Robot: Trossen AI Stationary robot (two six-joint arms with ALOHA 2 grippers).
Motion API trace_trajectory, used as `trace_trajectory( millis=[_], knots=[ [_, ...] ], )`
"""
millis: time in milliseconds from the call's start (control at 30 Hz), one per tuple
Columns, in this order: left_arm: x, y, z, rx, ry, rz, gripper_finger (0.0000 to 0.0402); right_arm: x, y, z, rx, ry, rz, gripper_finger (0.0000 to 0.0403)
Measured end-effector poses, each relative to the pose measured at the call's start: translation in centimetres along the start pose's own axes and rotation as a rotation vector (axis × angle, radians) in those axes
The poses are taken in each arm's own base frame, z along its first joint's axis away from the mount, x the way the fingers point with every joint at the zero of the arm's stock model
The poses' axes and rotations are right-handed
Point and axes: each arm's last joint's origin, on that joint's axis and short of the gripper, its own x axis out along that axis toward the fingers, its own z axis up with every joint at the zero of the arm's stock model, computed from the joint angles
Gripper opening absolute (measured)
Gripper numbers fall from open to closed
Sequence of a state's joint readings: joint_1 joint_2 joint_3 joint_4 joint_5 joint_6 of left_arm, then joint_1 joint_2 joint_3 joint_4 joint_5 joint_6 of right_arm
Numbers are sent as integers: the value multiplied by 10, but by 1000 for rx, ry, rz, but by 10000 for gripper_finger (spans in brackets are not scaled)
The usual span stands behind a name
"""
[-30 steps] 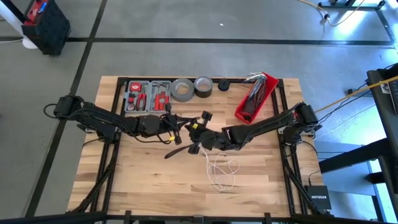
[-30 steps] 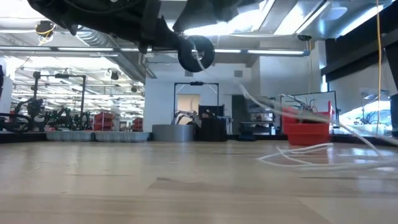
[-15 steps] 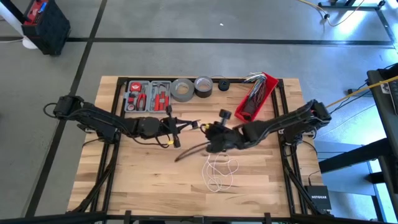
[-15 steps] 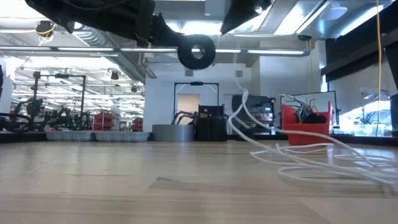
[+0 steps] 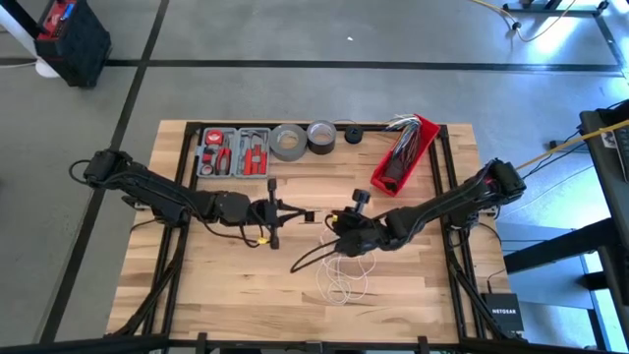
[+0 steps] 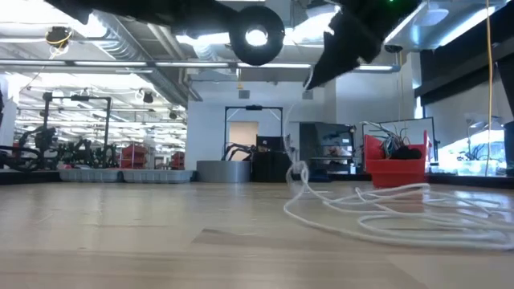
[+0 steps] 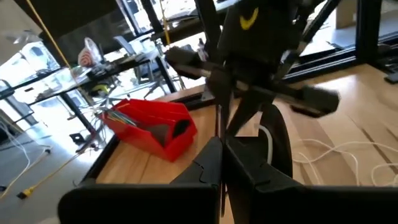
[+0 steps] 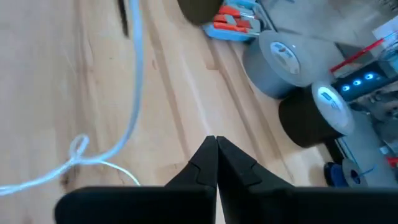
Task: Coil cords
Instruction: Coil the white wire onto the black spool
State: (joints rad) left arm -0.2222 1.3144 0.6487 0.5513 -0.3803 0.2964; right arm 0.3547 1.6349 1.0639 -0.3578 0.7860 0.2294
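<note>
The white cord (image 5: 344, 272) lies in loose loops on the wooden table (image 5: 197, 285), right of centre and toward the near edge. Its round black puck (image 6: 255, 36) hangs high at the tip of my left gripper (image 5: 303, 213), which is shut over the table's middle. My right gripper (image 5: 337, 234) is shut close to the right of it, slanting down over the loops. A dark streak (image 5: 310, 256) runs from under my right gripper toward the near left. I cannot tell whether it is a cord or a shadow. My left gripper is shut on the white cord at its puck end (image 7: 273, 140), coming in nearly level from the table's left. The puck is lifted clear. My own fingers (image 7: 211, 168) hide the exact place of contact. My right gripper pinches the white cord along its length, fingers (image 6: 315, 79) slanting down from the right. Below them a slack strand (image 6: 299, 164) drops to the loops on the table (image 6: 385, 217).
Along the far edge stand a tool tray (image 5: 234, 152), a grey tape roll (image 5: 288, 141), a dark tape roll (image 5: 321, 135), a small black item (image 5: 353, 135) and a red bin (image 5: 403, 152). Bare wood spreads over the near left.
My right gripper has gone down and toward the table's near right, tipping further downward, and more white cord now lies in loops on the table. My left gripper has risen a little and rolled, carrying the puck higher.
</note>
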Motion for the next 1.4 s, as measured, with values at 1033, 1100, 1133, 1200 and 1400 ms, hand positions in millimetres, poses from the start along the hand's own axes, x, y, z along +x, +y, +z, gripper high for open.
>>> trace_trajectory(
  millis=[1033,1100,1133,1200,1400],
  knots=[
    [1,1,4,-85,-24,-3,1,-16,31,-33,314,-97,176,147],
    [1,2,4,-92,-23,5,1,-8,41,-48,324,-125,158,143],
    [1,2,4,-94,-24,11,1,-5,47,-54,323,-135,166,141],
    [1,2,4,-96,-28,15,1,1,54,-58,338,-176,167,138],
    [1,4,5,-105,-39,24,1,24,64,-61,301,-236,128,131]
  ],
)
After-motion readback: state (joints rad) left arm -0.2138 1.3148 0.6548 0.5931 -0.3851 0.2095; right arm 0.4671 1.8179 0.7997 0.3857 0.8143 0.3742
